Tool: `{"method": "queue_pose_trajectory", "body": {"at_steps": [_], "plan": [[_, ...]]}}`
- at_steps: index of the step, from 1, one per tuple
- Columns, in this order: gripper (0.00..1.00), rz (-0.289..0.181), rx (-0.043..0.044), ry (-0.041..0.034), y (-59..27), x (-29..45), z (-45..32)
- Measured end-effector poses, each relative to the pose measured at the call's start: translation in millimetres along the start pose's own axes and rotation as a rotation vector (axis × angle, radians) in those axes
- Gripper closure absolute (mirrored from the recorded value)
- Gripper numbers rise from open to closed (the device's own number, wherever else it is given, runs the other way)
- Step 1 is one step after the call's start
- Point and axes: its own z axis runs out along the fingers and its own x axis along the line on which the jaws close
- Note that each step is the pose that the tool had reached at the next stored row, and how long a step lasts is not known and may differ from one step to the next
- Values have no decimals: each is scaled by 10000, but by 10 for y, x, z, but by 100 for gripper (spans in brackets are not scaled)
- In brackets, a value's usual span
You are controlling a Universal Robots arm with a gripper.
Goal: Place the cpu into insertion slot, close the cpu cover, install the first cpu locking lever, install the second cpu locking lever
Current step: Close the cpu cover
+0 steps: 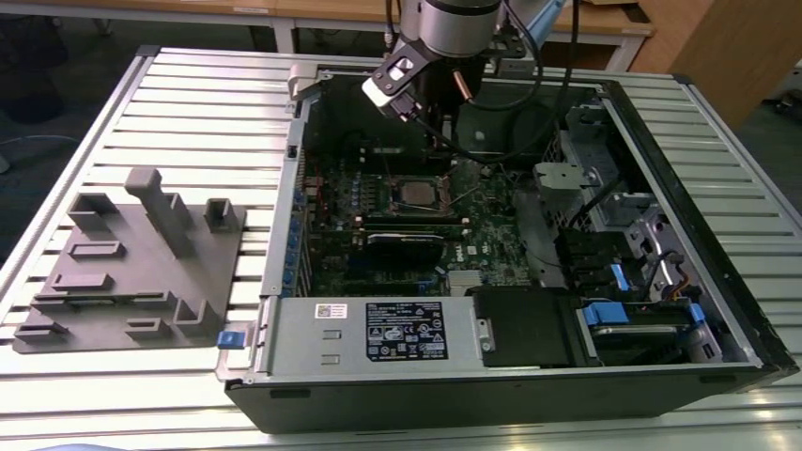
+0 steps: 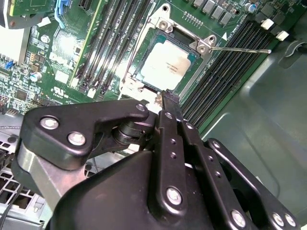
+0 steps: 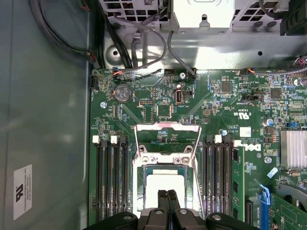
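Observation:
The cpu point(image 2: 167, 64) point(image 3: 165, 184), a dull silver square, lies in the insertion slot point(image 1: 418, 193) on the green motherboard. The cpu cover point(image 2: 162, 24) point(image 3: 165, 156), a thin metal frame, stands open, tilted up off the chip. A thin wire locking lever point(image 2: 240, 49) sticks out sideways from the socket's corner. In the first wrist view, wire levers point(image 3: 136, 158) run along both sides of the socket. My gripper point(image 2: 169, 98) point(image 3: 168, 194) point(image 1: 438, 141) is shut with nothing between its fingers. Its tips sit at the cover's edge; I cannot tell if they touch it.
The motherboard sits inside an open black computer case point(image 1: 701, 282). Black memory slots point(image 3: 110, 182) flank the socket. A heat sink point(image 3: 293, 148), cables point(image 3: 139, 52), drive bays with blue tabs point(image 1: 614, 310) and a power supply point(image 1: 376, 329) crowd the case. A grey fixture block point(image 1: 126, 263) rests on the table.

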Motion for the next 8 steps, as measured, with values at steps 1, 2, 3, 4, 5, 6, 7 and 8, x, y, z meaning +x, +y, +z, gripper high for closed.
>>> {"method": "queue_pose_trajectory", "body": {"at_steps": [1,2,3,4,5,6,7,8], "plan": [[89,0,0,0,0,0,0],[89,0,0,0,0,0,0],[89,-1,0,1,1,1,-1],[89,0,1,-2,1,0,-5],[89,0,1,-1,1,0,-8],[89,0,1,0,1,0,-12],[89,0,0,0,1,0,-15],[89,0,-1,2,1,0,-15]]}}
